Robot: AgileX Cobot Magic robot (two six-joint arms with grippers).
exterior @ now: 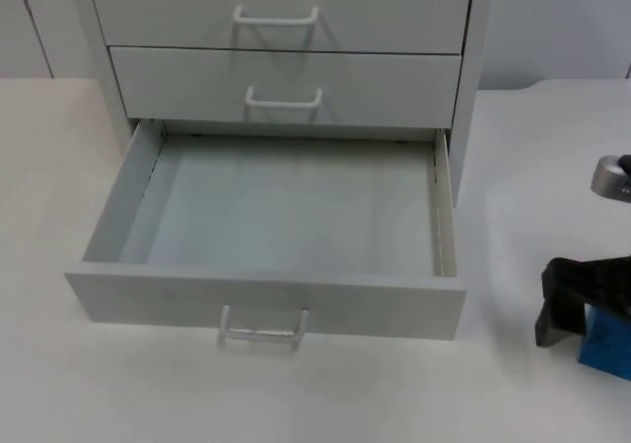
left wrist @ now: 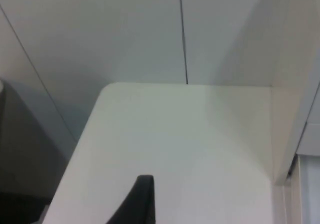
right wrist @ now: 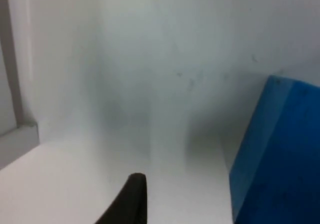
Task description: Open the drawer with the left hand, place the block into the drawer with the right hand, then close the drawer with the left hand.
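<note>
**Drawer open, blue block at my right pincer**

Drawer (exterior: 266, 295) of the white cabinet (exterior: 286, 29) stands pulled out toward the near side of the counter (exterior: 59, 384), its inside bare and its handle (exterior: 262, 327) facing me. The two drawers above it are shut.

My right pincer (exterior: 582, 310) is down at the counter's right edge, well apart from the drawer, with the blue block (exterior: 603, 342) touching its near side. From my right wrist, the block (right wrist: 280, 154) sits just beside my black fingertip (right wrist: 131, 196). This pincer is open, not clenched on the block.

My left arm is moving; its wrist looks over a bare stretch of counter (left wrist: 175, 149) beside the cabinet's side (left wrist: 292, 109), with one fingertip (left wrist: 141, 199) in sight. Its grip state I cannot tell.
</note>
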